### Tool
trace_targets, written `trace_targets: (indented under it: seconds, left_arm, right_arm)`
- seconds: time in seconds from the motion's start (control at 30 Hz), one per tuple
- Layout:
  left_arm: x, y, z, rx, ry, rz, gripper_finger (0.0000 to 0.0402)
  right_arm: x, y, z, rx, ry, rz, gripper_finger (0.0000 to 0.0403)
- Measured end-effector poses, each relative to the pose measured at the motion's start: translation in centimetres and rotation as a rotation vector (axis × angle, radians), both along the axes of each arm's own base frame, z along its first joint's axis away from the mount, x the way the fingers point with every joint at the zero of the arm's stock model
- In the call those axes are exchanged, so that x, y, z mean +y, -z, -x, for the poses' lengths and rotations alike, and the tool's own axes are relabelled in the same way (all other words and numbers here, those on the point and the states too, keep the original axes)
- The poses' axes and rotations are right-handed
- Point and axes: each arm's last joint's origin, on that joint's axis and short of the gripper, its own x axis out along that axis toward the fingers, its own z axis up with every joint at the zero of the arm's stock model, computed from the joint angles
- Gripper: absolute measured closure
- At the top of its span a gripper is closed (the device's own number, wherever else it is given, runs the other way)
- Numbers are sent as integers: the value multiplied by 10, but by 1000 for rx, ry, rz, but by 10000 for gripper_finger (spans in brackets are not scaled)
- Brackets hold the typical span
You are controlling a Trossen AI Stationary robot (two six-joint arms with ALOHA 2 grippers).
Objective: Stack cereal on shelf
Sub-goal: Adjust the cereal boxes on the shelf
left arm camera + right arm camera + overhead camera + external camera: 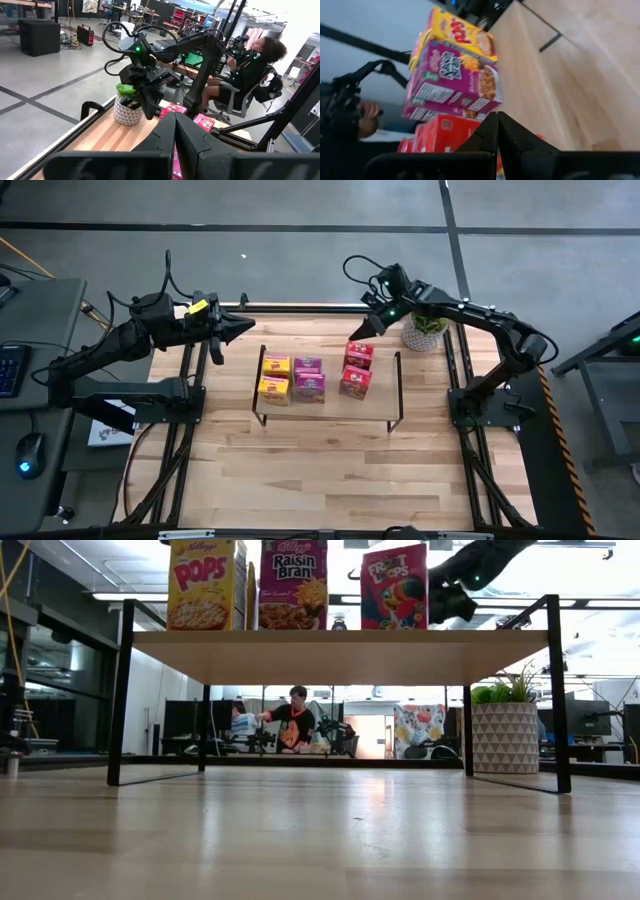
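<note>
Six small cereal boxes stand on the shelf's [385,395] light wood top: two yellow [275,378] at the left, two magenta [309,378] in the middle, two red [356,368] at the right. In the low view the yellow [205,585], magenta [293,585] and red [393,587] fronts stand side by side on the shelf [340,648]. My right gripper [353,334] [497,120] is shut, hovering just past the far red box [445,135]. My left gripper [247,330] [175,122] is shut, above the table's far left, apart from the shelf.
A potted green plant [426,330] [505,730] stands on the table right of the shelf's far end, under my right arm. Bare tabletop [320,470] lies in front of the shelf. People sit in the room beyond the table [295,720].
</note>
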Motion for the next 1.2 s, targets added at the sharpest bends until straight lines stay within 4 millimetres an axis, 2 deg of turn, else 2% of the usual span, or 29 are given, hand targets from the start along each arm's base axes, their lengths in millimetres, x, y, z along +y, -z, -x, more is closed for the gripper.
trace_targets:
  seconds: [0.4, 0.67, 0.9, 1.2]
  left_arm:
    - [0, 0, 0, -4, -2, 17, 401]
    - [1, 1, -1, -6, -11, 42, 401]
    - [1, 2, -4, 1, -14, 72, 401]
    - [3, 4, -8, 7, -16, 101, 401]
  right_arm:
    - [1, 7, 5, 5, -51, 125, 403]
    - [2, 29, -7, 66, -82, 91, 403]
    - [8, 30, -9, 67, -116, 61, 403]
    - [26, 31, -15, 73, -205, 24, 403]
